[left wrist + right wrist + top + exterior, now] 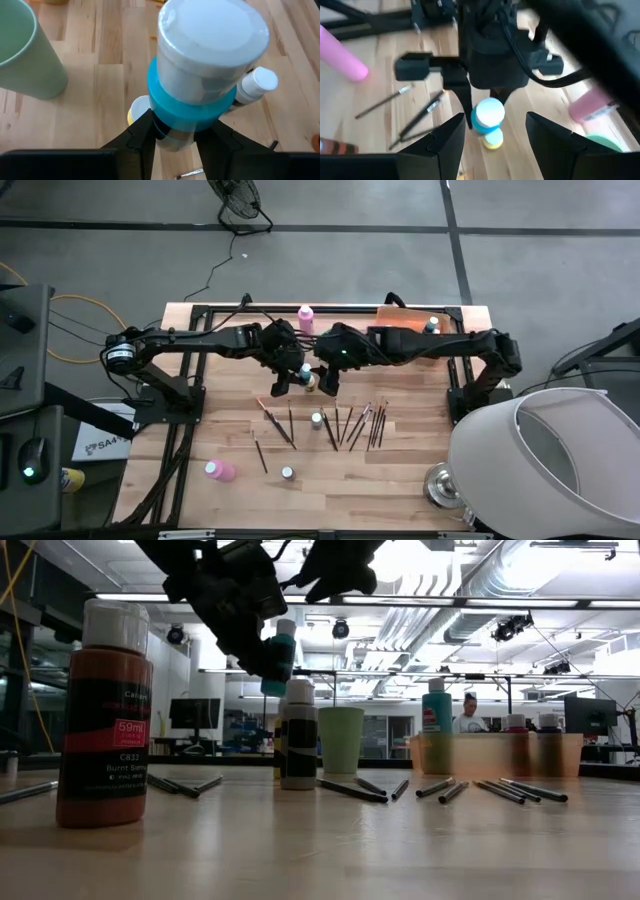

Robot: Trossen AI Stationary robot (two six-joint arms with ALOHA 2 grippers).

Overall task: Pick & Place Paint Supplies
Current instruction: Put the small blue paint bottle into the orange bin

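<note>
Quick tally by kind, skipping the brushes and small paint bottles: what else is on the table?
Pink bottles: 2
Teal bottles: 2
Green cup: 1
Orange tray: 1
Total: 6

Teal bottle (200,95): base hidden between left end effector (172,142) fingers. Green cup (22,50) cut by frame edge. Brush tips too small to tell.

floor (520,210): grey, dark seams | fan (238,202) on floor | ceiling lights (420,602) lit
</note>
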